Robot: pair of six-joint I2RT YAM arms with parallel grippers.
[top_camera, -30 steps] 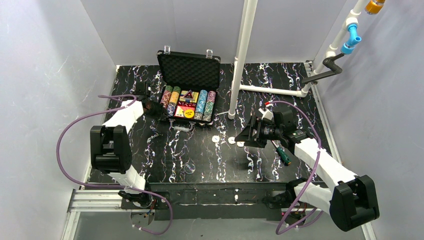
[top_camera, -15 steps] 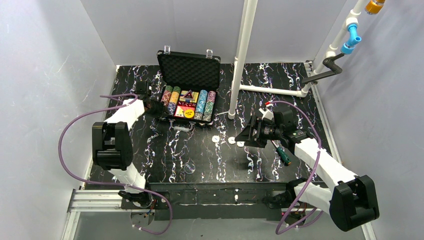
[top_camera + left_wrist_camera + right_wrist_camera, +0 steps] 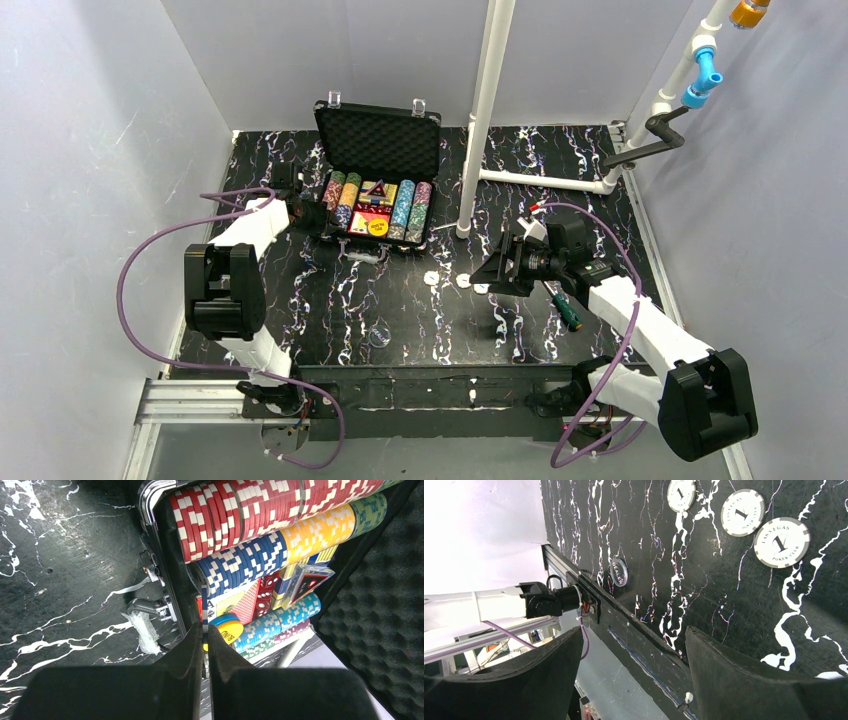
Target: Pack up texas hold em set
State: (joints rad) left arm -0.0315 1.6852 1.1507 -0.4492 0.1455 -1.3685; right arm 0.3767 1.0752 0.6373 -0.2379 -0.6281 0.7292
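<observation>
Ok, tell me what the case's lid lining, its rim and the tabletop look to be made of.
Lid lining: soft black foam, matte, judging by its egg-crate bumps. Case rim: probably metal, polished, catching bright highlights. Tabletop: black with white veins, slight sheen; real stone or printed laminate, cannot tell.

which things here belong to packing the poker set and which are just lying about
Job in hand:
open black foam-lined case
multicoloured poker chip rows inside it
three loose white round chips
clear round dealer disc

Lying about:
green-handled screwdriver
white plastic pipe frame
</observation>
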